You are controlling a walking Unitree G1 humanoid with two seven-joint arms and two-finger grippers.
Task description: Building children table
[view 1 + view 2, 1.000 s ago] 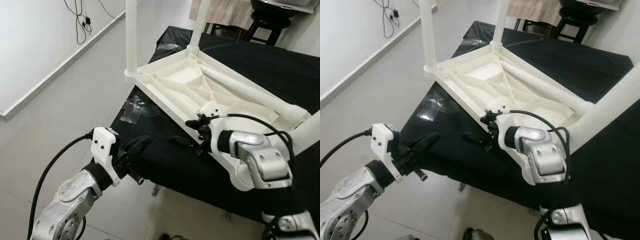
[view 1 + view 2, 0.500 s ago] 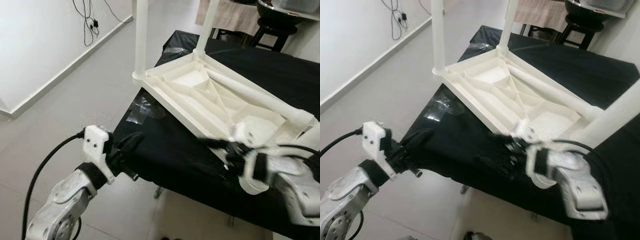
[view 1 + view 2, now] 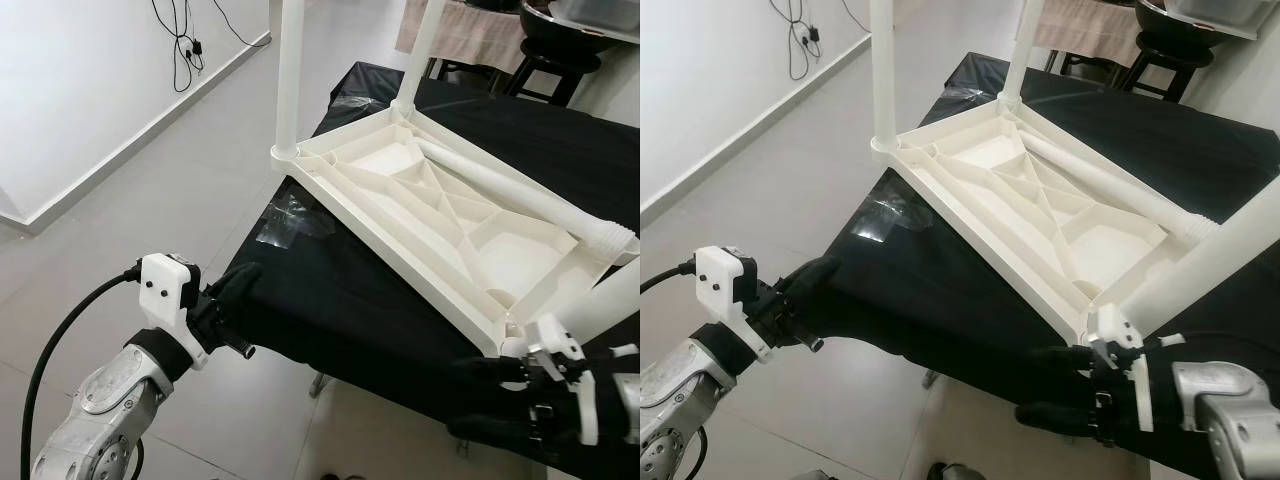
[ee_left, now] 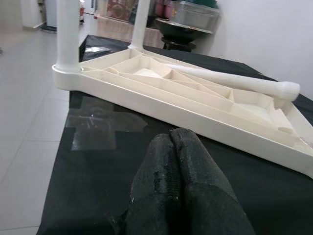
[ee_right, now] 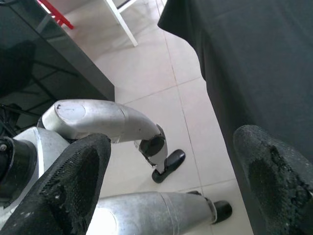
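A white plastic table top (image 3: 440, 215) is laid upside down on a black cloth (image 3: 330, 300) covering a work surface, ribbed underside up. Two white legs are fitted upright at its far corners, the nearer left leg (image 3: 290, 75) and the far leg (image 3: 425, 50). A third leg (image 3: 515, 195) is laid loose across the underside, its threaded end by the right corner. Another white leg (image 3: 1210, 265) is seen slanting up from the near right corner socket.

The left gripper (image 3: 235, 285) is held at the near left edge of the cloth, well apart from the table top; its fingers (image 4: 176, 171) are pressed together, nothing between them. The right gripper (image 3: 1060, 385) is held low at the front edge of the cloth, just below the near corner of the table top; its fingers (image 5: 78, 171) are spread wide apart, nothing held.

Clear tape (image 3: 285, 220) is stuck on the cloth. Cables (image 3: 185, 45) hang on the wall. A dark stool (image 3: 550, 50) is seen beyond.
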